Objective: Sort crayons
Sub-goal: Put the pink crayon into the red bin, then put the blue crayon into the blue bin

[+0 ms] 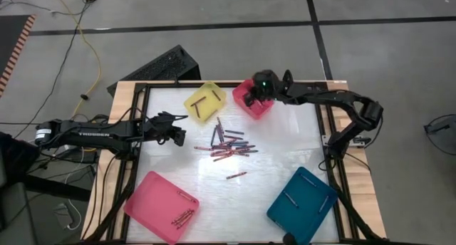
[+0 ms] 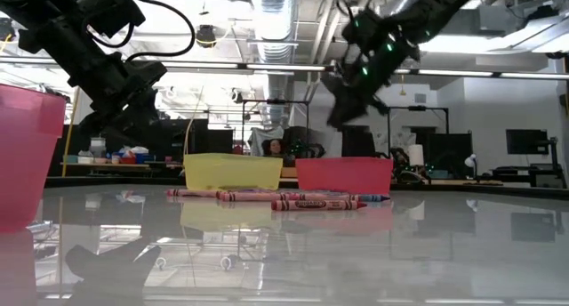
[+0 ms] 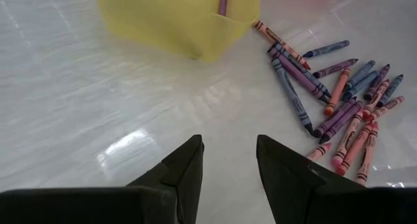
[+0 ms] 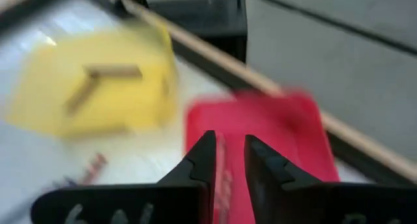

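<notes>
My left gripper (image 1: 181, 127) has its jaws apart with nothing between them; my right gripper (image 1: 251, 97) shows a narrow gap between its fingers, and I see nothing pinched there.

The white table (image 1: 285, 142) carries four trays. The largest ones sit along the near edge: a pink tray (image 1: 161, 205) at near left with a few crayons in it, and a teal tray (image 1: 302, 205) at near right holding a few sticks. At the far edge sit a yellow tray (image 1: 205, 101), with two brownish crayons crossed in an L, and just to its right a small red tray (image 1: 258, 107).

My right arm reaches in from the right, its gripper hanging over the red tray. My left arm comes in from the left, its gripper above bare tabletop, left of the pile and near the yellow tray.

The crayons (image 1: 226, 144) lie loosely heaped mid-table, red, purple and bluish sticks overlapping. One lone red crayon (image 1: 236, 175) rests apart, nearer than the heap.
</notes>
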### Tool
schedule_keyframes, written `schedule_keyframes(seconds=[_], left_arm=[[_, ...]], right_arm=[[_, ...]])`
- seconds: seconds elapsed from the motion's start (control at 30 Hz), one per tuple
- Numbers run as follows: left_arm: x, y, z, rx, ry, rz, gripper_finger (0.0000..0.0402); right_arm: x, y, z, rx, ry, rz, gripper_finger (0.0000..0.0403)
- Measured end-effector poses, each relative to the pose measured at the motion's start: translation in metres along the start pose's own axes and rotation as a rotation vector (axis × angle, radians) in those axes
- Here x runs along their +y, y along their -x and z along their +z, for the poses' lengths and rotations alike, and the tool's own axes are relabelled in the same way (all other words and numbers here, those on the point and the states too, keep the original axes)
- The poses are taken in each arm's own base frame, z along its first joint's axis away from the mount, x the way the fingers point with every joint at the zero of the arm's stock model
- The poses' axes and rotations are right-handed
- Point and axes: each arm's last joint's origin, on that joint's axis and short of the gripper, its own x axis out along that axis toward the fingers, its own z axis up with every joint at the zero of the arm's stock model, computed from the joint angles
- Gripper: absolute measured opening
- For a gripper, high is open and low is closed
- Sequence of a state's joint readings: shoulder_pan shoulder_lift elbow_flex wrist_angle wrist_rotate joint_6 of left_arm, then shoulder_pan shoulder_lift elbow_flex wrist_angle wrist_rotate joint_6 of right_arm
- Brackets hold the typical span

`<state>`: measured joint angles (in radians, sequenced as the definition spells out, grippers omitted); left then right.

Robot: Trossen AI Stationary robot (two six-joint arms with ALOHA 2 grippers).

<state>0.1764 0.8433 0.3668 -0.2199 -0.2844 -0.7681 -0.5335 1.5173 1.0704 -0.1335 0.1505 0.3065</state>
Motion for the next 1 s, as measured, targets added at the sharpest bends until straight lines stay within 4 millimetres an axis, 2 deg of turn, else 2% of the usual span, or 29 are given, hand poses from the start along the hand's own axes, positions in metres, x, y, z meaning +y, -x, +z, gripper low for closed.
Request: schedule_keyframes(seconds=[0.1, 0.2, 0.3, 0.43, 0.63, 0.83, 1.0], left_arm=[[0.000, 0.000, 0.000, 0.000, 0.000, 0.000, 0.0133], [0.000, 0.000, 0.000, 0.000, 0.000, 0.000, 0.0133], [0.000, 0.000, 0.000, -0.001, -0.005, 0.001, 0.0133], [0.000, 0.000, 0.000, -0.007, -0.006, 0.007, 0.0133], [0.000, 0.000, 0.000, -0.007, -0.006, 0.007, 0.0133], [0.000, 0.000, 0.000, -0.001, -0.005, 0.000, 0.0133], [0.000, 0.000, 0.000, 0.007, -0.005, -0.007, 0.0133]], right_arm=[[0.019, 0.012, 0.023, -0.044, 0.048, 0.109, 0.0077], [0.046, 0.025, 0.034, -0.067, 0.176, 0.229, 0.0077], [0.072, 0.036, 0.029, -0.063, 0.334, 0.297, 0.0077], [0.098, 0.039, 0.010, -0.020, 0.505, 0.360, 0.0077], [0.117, 0.009, -0.028, 0.124, 0.603, 0.307, 0.0077], [0.118, -0.028, -0.059, 0.262, 0.636, 0.274, 0.0077], [0.117, -0.042, -0.074, 0.328, 0.652, 0.260, 0.0077]])
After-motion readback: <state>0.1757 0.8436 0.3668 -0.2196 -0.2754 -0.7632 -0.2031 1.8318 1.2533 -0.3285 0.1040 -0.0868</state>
